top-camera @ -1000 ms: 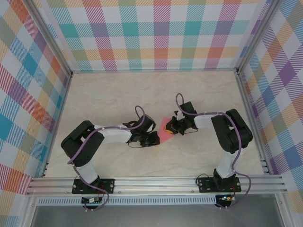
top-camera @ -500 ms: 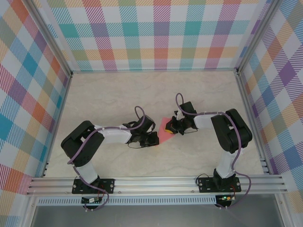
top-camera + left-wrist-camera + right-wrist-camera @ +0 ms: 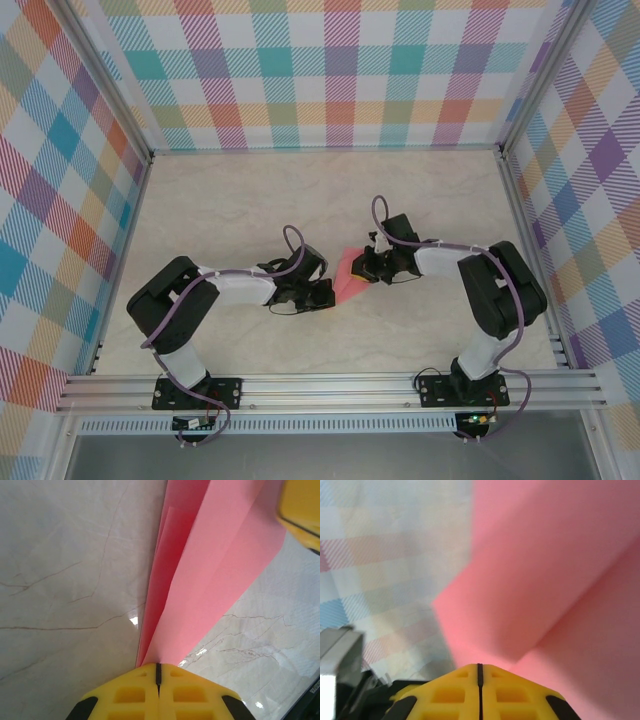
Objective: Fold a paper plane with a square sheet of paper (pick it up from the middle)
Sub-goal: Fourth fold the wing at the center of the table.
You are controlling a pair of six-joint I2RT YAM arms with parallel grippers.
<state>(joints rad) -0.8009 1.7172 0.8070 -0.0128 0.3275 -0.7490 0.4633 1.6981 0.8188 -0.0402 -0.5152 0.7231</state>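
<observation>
- Starting on the left: my left arm point(image 3: 230, 285) lies low across the marbled bench point(image 3: 220, 200), reaching in toward the middle.
- At its tip, my left fingers point(image 3: 328, 293) are pressed together on the near end of the folded pink paper point(image 3: 347, 284).
- Up close from the left wrist, those left fingers point(image 3: 158, 676) meet with only a thin seam between the yellow tips, and the folded pink paper point(image 3: 200, 570) comes straight out of that seam.
- From there the paper fans away from me in long layered flaps, narrow at my grip and wider farther off, with the bench point(image 3: 65, 580) showing on both sides of it.
- I can't tell whether its lower edge touches the bench or rides just above it.
- In the middle of the overhead view, the paper spans the small gap between my two sets of fingers.
- Moving right: my right fingers point(image 3: 361, 268) are just above the far end of the paper, their yellow tip point(image 3: 300, 510) showing against its upper right corner.
- From the right wrist, my right fingers point(image 3: 479, 680) are nearly shut, just clear of the folded pink paper point(image 3: 555, 580), which rises broad and creased in front of the lens.
- Left of the paper there, the plaid wall point(image 3: 385, 555) is a blur.
- Far right: my right arm point(image 3: 495, 290) bends back to its base at the near rail point(image 3: 330, 385).
</observation>
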